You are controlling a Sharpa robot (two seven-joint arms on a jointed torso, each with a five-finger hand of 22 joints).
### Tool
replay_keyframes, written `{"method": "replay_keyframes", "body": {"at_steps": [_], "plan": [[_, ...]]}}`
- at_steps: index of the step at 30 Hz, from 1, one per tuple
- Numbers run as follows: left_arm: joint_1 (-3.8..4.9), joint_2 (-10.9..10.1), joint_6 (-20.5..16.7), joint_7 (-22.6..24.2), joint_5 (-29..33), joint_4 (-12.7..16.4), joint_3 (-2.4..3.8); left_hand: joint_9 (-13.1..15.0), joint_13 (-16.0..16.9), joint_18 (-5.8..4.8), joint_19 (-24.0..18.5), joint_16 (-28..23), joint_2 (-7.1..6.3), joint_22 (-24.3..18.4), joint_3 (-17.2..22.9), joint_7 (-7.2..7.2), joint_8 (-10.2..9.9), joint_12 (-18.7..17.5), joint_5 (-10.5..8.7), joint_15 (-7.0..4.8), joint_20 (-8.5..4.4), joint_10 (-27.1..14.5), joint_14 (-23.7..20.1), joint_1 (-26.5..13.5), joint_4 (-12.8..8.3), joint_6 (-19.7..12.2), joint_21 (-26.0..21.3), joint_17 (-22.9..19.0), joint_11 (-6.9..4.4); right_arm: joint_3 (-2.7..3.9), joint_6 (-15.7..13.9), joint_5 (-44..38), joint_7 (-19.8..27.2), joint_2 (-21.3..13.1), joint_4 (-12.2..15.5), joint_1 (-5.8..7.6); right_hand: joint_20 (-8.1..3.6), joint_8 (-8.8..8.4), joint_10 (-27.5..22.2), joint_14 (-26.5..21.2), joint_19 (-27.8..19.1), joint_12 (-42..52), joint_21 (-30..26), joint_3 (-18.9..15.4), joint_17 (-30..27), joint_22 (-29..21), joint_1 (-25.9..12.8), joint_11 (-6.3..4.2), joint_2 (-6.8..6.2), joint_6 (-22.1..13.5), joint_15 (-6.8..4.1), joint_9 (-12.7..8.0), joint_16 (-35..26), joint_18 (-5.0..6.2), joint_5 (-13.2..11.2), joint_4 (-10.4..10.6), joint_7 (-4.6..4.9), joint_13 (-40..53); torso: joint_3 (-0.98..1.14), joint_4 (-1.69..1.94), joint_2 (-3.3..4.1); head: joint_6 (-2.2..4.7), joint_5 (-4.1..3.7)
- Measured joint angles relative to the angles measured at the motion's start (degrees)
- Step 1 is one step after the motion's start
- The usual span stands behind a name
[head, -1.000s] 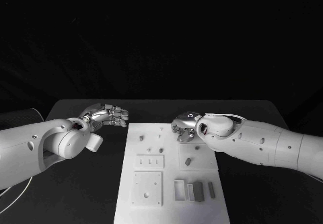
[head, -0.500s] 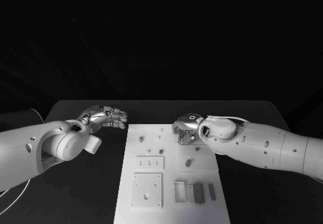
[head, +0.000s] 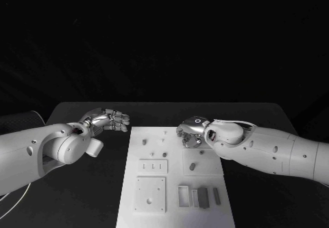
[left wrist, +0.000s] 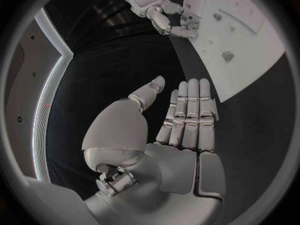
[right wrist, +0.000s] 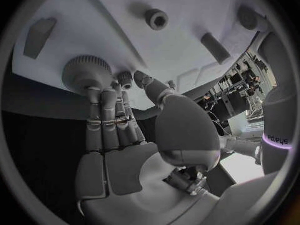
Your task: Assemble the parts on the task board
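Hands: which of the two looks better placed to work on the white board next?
Probably the right hand: it is over the task board, fingertips at a round knurled part. The left hand is off the board, holding nothing.

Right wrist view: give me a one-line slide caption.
Right hand reaches its fingertips to a round knurled part on the white task board.

black counter (head: 82, 190) under everything; grey cable (head: 15, 195) lying on the counter at its near-left edge

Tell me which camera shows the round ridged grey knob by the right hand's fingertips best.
The right wrist view: the round ridged grey knob sits large at the right hand's fingertips. In the head view that hand covers it. The left wrist view shows the hand, not the knob clearly.
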Motion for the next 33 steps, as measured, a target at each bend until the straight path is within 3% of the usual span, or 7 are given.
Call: {"method": "replay_keyframes", "body": {"at_steps": [8,13,23,27,29,33], "plan": [[0.00,0.01,0.05,-0.09,-0.01,-0.17,0.00,0.00,0.05,-0.01,0.00,-0.22,0.00,0.00,-0.02,0.00,0.00,-0.08,0.00,0.00,0.00,0.00,0.00,0.00,-0.02,0.00,-0.23,0.08,0.00,-0.03,-0.56,-0.76,-0.10,-0.47,0.43,-0.05,0.00,-0.22,0.00,0.00,0.00,0.01,0.22,0.69,-0.27,0.00,0.89,0.01,-0.12,0.24,0.00,0.14,0.24,0.01,0.00,-0.01,-0.24,0.38,0.01,0.03,0.10,0.03,-0.16],[0.00,0.01,0.08,-0.13,-0.01,-0.26,0.00,0.05,0.04,-0.01,0.00,-0.22,0.00,0.00,-0.17,0.21,0.00,-0.21,0.00,0.00,0.00,0.00,0.00,0.00,0.13,-0.21,-0.23,0.14,0.00,-0.04,-0.85,-1.03,-0.15,-0.77,0.80,-0.07,0.01,-1.20,0.00,0.00,0.00,-0.39,0.52,0.85,-0.58,0.00,-0.19,0.01,-1.20,-0.66,0.00,0.11,0.48,0.01,0.00,0.15,-0.87,0.67,0.01,0.06,0.20,0.16,-0.32],[0.00,0.01,0.26,-0.25,-0.03,-0.34,-0.01,0.05,0.10,-0.17,-0.22,-0.45,0.00,-0.05,-0.17,0.06,-0.22,-0.45,0.00,0.00,-0.21,-0.21,0.00,0.00,0.13,-0.36,-0.23,0.27,0.21,-0.05,-0.95,-1.51,-0.38,-1.31,1.54,-0.09,0.11,-1.20,-0.61,-0.11,-0.10,-0.41,0.52,1.19,-0.75,0.06,-0.25,0.61,-1.26,-0.67,0.11,0.22,0.62,0.02,0.00,0.13,-0.95,0.99,0.01,0.12,0.30,0.21,-0.52],[0.00,0.02,0.32,-0.31,-0.05,-0.38,-0.01,0.10,0.10,-0.20,-0.22,-0.45,0.00,-0.05,-0.17,0.06,-0.22,-0.45,0.00,0.00,-0.21,-0.21,0.00,0.00,0.13,-0.36,-0.22,0.33,0.21,-0.04,-0.95,-1.72,-0.51,-1.36,1.70,-0.08,0.11,-0.66,-0.58,-0.34,-0.10,-0.33,0.87,1.67,-0.92,0.07,-0.25,0.65,-1.26,0.34,-0.07,0.79,1.13,0.02,0.00,0.02,-0.57,1.48,0.01,0.13,0.34,0.14,-0.54],[0.00,0.05,0.34,-0.33,-0.07,-0.42,-0.01,0.10,0.10,-0.21,-0.22,-0.45,0.00,-0.05,-0.17,0.06,-0.22,-0.45,0.00,0.00,-0.21,-0.21,0.00,0.00,0.13,-0.36,-0.22,0.32,0.21,-0.04,-0.95,-1.82,-0.55,-1.36,1.72,-0.08,0.11,-0.58,-0.24,-0.36,-0.10,0.07,0.87,1.86,-1.03,0.07,0.07,0.82,-0.93,0.86,-0.04,1.03,1.14,0.02,0.00,0.14,-0.76,1.73,0.00,0.13,0.35,0.06,-0.58],[0.00,0.11,0.41,-0.36,-0.11,-0.47,-0.01,0.10,0.11,-0.24,-0.22,-0.45,0.00,-0.10,-0.17,0.06,-0.25,-0.45,0.00,0.00,-0.21,-0.21,0.00,0.00,0.13,-0.36,-0.22,0.33,0.21,-0.03,-0.99,-2.03,-0.62,-1.30,1.67,-0.07,-0.09,0.13,1.56,0.12,-0.31,0.53,1.20,2.44,-1.36,0.01,1.20,0.12,0.20,2.47,-0.51,1.64,1.46,0.02,0.00,-0.01,-1.18,2.55,-0.02,0.15,0.36,-0.01,-0.61]]}}
